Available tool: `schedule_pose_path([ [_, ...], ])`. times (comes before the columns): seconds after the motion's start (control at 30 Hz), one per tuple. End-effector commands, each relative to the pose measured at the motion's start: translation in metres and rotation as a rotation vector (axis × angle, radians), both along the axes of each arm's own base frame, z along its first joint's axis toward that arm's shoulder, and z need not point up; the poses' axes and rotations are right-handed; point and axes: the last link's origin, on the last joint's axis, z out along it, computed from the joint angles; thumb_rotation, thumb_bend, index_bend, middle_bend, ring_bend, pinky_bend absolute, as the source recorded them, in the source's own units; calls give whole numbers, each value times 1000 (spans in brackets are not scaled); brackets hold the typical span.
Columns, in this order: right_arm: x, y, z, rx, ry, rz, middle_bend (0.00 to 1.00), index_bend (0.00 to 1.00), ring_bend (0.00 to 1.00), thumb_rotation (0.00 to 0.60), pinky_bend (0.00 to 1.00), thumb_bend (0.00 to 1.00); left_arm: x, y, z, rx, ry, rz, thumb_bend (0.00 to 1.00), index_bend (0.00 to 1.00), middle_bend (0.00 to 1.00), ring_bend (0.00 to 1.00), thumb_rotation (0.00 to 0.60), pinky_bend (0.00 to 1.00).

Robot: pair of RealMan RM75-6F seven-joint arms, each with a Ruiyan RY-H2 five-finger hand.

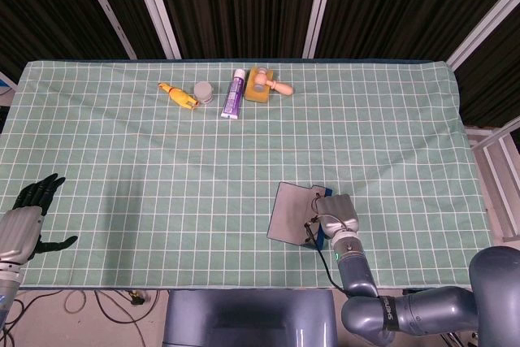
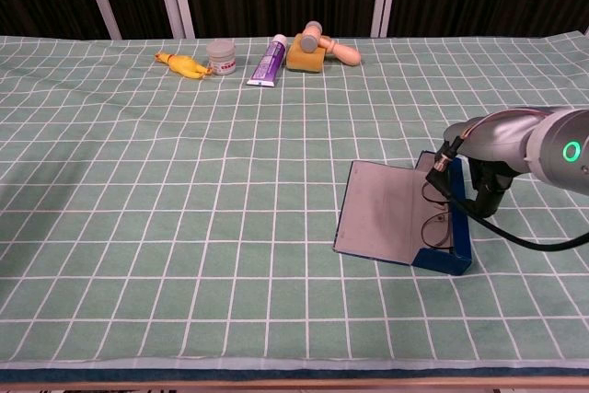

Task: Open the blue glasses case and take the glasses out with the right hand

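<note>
Right hand (image 1: 335,215) over open case (image 2: 386,213)

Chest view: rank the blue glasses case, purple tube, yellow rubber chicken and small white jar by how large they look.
1. Blue glasses case, open and nearest the camera.
2. Purple tube and yellow rubber chicken: alike, not ranked.
3. Small white jar.

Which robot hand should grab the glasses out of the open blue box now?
The right hand. It is already over the open blue glasses case, where the glasses lie. The left hand sits far away at the table's left edge, holding nothing.
</note>
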Motion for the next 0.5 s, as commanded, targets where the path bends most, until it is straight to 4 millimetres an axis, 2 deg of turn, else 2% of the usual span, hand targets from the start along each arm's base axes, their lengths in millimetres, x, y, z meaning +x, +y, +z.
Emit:
schedule_pose_path([
  [0.03,1,-3,3,-24,-18,-2,939,346,1000,600,1000,502,0,0,0,0,0,0,0,0,0,0,600,0],
  [0.2,7,-2,8,-57,-99,-15,928,247,1000,600,1000,422,0,0,0,0,0,-1,0,0,0,0,600,0],
  [0.5,1,-4,15,-101,-94,-47,928,231,1000,600,1000,408,1,-1,0,0,0,-3,0,0,0,0,600,0],
])
